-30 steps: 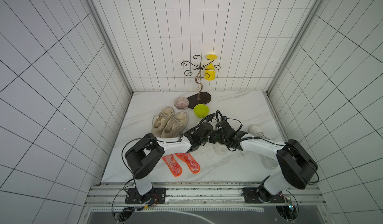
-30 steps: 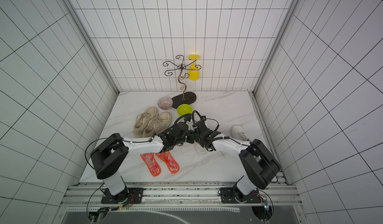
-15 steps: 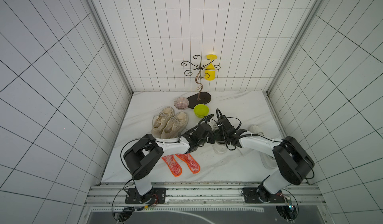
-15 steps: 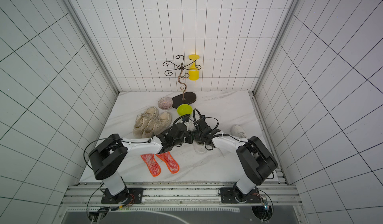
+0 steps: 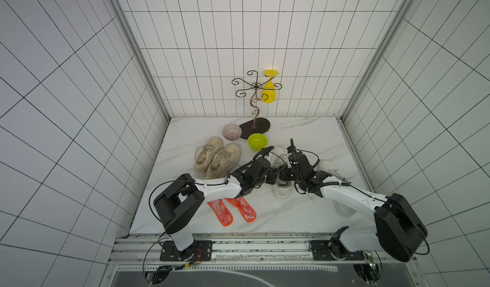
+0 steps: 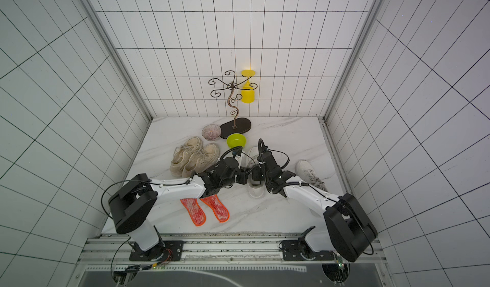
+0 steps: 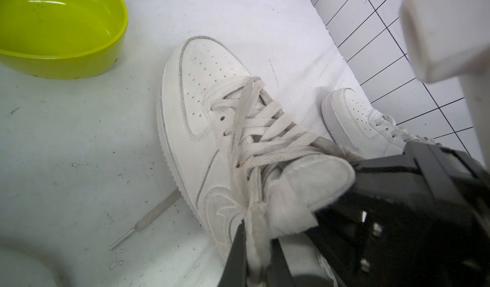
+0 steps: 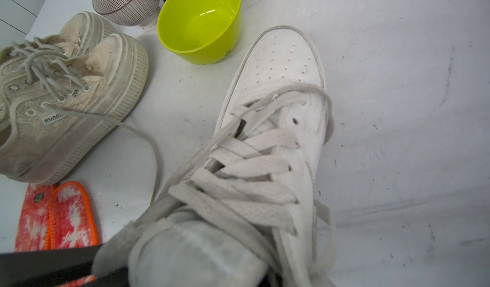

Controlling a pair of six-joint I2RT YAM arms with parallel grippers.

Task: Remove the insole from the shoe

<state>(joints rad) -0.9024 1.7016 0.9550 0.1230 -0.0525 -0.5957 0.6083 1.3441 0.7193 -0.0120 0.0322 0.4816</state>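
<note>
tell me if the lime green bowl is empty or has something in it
Empty. The lime green bowl sits upright, and the right wrist view shows its bare inside, with only a few dark specks.

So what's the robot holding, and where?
The left gripper pinches the white shoe by the edge of its opening. The right gripper is shut by the tongue; what it holds is hidden.

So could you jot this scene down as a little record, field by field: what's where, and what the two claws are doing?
Being worked on: white shoe, middle of the table
Left gripper: shut on the white shoe's edge
Right gripper: shut at the tongue; what it pinches is unclear
Its insole: not visible
Other shoes: second white shoe; beige pair
Loose on table: two orange insoles
Also: green bowl, striped bowl, stand with yellow cup
</note>
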